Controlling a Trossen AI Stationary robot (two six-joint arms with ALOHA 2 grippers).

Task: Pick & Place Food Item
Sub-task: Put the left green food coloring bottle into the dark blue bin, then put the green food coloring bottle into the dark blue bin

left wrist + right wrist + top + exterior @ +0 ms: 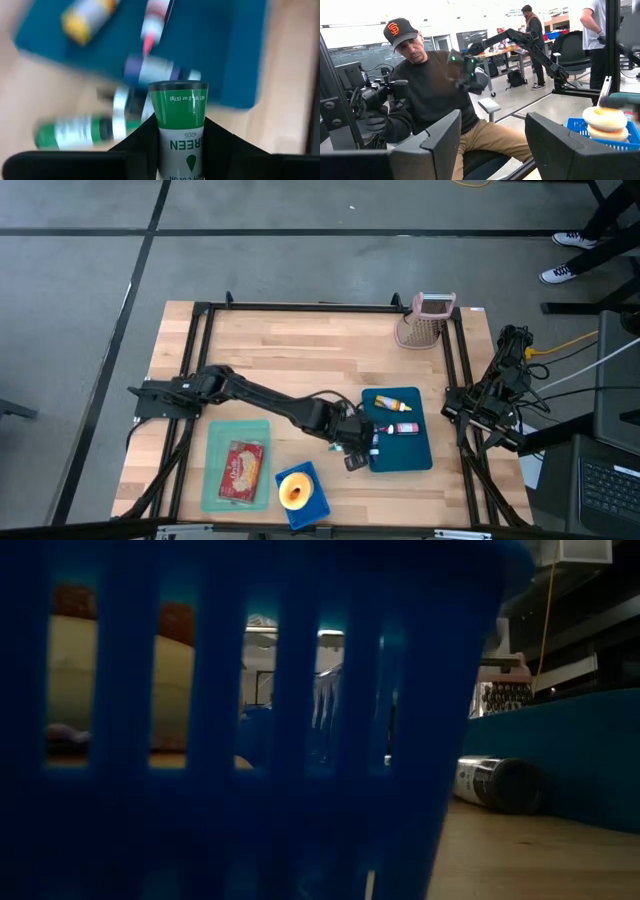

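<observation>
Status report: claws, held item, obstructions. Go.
Left claw shut on green-labelled tube, above dark blue tray edge. Right claw open, parked at side. Nothing blocking.

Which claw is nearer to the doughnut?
Left. The left claw hangs a short way from the doughnut, gripping a green tube. The right claw waits at the table's far right edge.
</observation>
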